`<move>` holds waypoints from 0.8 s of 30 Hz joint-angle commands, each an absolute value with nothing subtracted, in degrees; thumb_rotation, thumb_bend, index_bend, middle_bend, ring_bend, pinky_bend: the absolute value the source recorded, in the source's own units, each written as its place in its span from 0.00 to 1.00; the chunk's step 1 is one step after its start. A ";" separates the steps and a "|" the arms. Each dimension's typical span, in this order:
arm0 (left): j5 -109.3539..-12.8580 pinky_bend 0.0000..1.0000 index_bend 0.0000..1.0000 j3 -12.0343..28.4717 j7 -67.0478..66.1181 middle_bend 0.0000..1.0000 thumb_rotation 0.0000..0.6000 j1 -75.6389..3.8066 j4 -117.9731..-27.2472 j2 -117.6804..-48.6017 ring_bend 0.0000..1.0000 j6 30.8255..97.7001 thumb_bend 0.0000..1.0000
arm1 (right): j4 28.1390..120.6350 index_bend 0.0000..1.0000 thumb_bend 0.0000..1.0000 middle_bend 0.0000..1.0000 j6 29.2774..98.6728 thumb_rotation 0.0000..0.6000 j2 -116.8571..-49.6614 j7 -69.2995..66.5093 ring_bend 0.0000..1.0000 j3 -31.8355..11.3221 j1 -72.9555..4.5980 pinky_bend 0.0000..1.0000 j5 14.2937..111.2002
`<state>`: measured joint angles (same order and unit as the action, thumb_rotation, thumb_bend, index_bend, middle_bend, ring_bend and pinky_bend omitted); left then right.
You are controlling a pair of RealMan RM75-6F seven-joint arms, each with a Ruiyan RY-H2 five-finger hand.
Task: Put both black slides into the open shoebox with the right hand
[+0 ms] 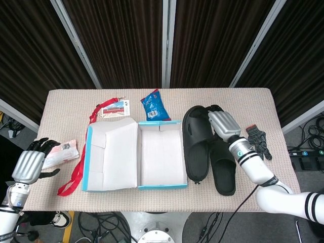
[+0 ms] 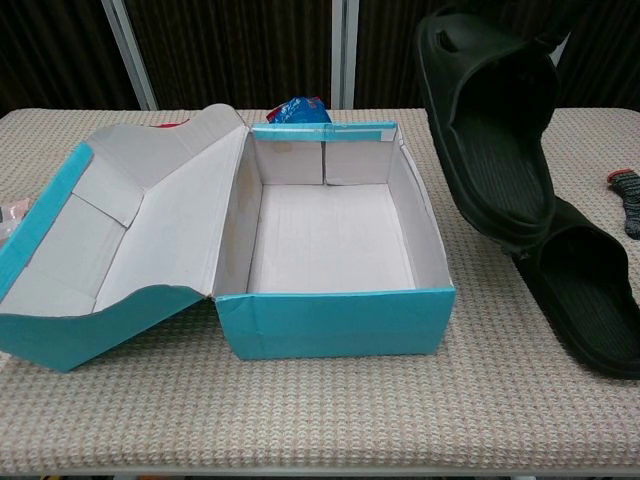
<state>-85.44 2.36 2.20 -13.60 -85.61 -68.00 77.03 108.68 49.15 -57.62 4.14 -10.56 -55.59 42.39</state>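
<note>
My right hand (image 1: 220, 123) grips one black slide (image 1: 195, 143) by its strap end and holds it lifted off the table, hanging heel-down just right of the open shoebox (image 1: 161, 155). In the chest view this raised slide (image 2: 494, 130) tilts high beside the box's right wall (image 2: 420, 215), and the hand itself is out of frame. The second black slide (image 1: 223, 167) lies flat on the table, sole down, to the right (image 2: 585, 295). My left hand (image 1: 30, 163) hovers off the table's left edge, fingers loosely curled, holding nothing.
The box lid (image 1: 109, 154) lies open to the left. A blue snack bag (image 1: 154, 106) sits behind the box. A red lanyard with card (image 1: 109, 110) and a packet (image 1: 63, 152) lie at left. A dark glove (image 1: 257, 140) rests at right.
</note>
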 commanded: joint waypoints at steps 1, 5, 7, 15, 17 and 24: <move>-85.27 0.19 0.24 2.40 2.22 0.23 1.00 -13.53 -85.63 -67.91 0.12 77.08 0.12 | 109.90 0.51 0.22 0.46 50.76 1.00 -60.17 -2.39 0.15 -14.25 -52.80 0.12 46.92; -84.98 0.19 0.24 2.56 2.71 0.23 1.00 -13.48 -85.29 -67.91 0.12 77.12 0.12 | 108.00 0.51 0.22 0.46 53.94 1.00 -65.96 -6.06 0.15 -15.93 -51.43 0.14 50.60; -84.98 0.19 0.24 2.61 3.12 0.23 1.00 -13.45 -85.03 -67.98 0.12 77.20 0.12 | 106.39 0.51 0.22 0.46 55.27 1.00 -69.71 -7.99 0.15 -16.44 -50.94 0.14 52.20; -85.04 0.19 0.24 2.43 4.30 0.23 1.00 -13.04 -83.98 -68.00 0.12 77.61 0.12 | 95.51 0.51 0.20 0.46 54.22 1.00 -83.38 -15.01 0.15 -17.18 -51.30 0.16 56.28; -84.93 0.19 0.24 2.47 4.61 0.23 1.00 -12.89 -83.75 -67.97 0.12 77.80 0.12 | 92.52 0.51 0.19 0.46 53.85 1.00 -86.05 -16.58 0.15 -17.34 -51.50 0.17 57.56; -84.94 0.19 0.24 2.65 5.90 0.23 1.00 -12.81 -82.42 -67.94 0.12 78.00 0.12 | 83.24 0.51 0.16 0.46 52.62 1.00 -94.29 -23.28 0.15 -18.49 -51.52 0.22 60.53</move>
<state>-84.90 2.63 5.76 -12.82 -82.56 -67.91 77.96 85.47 53.33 -92.17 -21.25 -17.91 -51.49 59.22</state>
